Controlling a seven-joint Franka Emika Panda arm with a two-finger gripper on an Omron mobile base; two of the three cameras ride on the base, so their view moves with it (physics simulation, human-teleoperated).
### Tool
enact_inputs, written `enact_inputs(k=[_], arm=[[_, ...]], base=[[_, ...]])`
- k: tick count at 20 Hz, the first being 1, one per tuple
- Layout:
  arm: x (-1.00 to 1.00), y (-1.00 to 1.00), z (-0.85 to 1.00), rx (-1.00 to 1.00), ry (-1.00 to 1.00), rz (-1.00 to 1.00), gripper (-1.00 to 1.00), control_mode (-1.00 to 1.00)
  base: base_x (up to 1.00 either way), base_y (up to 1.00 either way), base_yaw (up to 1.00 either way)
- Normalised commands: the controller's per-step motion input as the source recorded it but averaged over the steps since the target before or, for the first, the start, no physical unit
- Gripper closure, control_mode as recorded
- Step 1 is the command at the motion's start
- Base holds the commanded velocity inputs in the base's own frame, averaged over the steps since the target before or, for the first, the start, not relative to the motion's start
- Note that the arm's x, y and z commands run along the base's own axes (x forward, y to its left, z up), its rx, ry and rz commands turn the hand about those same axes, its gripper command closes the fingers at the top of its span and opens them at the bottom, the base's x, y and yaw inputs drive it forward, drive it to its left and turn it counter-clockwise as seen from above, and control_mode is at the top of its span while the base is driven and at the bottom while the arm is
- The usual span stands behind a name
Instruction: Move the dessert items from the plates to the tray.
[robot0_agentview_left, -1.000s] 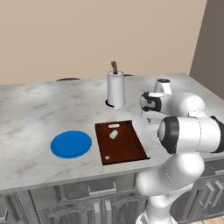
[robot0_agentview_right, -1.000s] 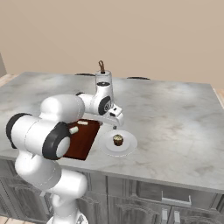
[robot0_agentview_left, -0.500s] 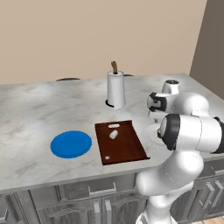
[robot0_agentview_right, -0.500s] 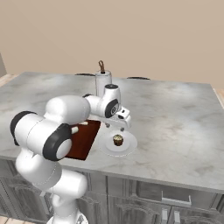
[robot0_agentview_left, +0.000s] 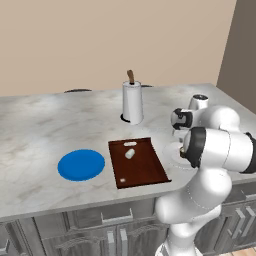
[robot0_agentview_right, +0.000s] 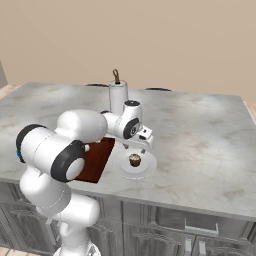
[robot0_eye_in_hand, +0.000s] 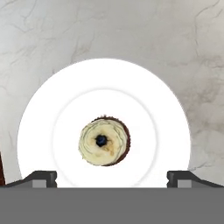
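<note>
A small dark brown cupcake (robot0_eye_in_hand: 104, 141) with a pale swirled top stands at the middle of the white plate (robot0_eye_in_hand: 43, 109). My gripper (robot0_eye_in_hand: 111, 178) hangs open straight above it, one dark fingertip (robot0_eye_in_hand: 41, 177) on each side. From the right base view the gripper (robot0_agentview_right: 141, 148) hovers just over the cupcake (robot0_agentview_right: 134, 160) on the white plate (robot0_agentview_right: 122, 171). On the dark wooden tray (robot0_agentview_left: 145, 170) lies the white marshmallow (robot0_agentview_left: 129, 154). The blue plate (robot0_agentview_left: 81, 165) to the tray's left is bare.
A white paper towel roll (robot0_agentview_left: 132, 102) on its holder stands behind the tray. My own arm bends over the counter's front right edge, between the tray (robot0_agentview_right: 97, 157) and the white plate. Marble counter stretches to the left and far right.
The hand has swung from beside the paper towel roll toward the white plate and dropped lower over the cupcake. Its jaws have stayed open.
</note>
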Motion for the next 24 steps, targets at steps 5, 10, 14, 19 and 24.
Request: enact_inputs(k=[5,10,14,19,24], arm=[[-0.34,0.0,-0.13,0.03,0.0,0.0,-1.0,-1.0],[-0.23,0.0,-0.05,0.01,0.0,0.0,-1.0,-1.0],[0.0,0.0,-0.02,0.0,-0.02,0.0,-1.0,-1.0],[0.0,0.0,-0.05,0.0,-0.02,0.0,-1.0,-1.0],[0.04,0.0,-0.16,0.0,-0.02,0.0,-1.0,-1.0]], base=[[0.0,0.0,0.0],[0.0,0.0,0.0],[0.0,0.0,0.0],[0.0,0.0,0.0],[0.0,0.0,0.0]])
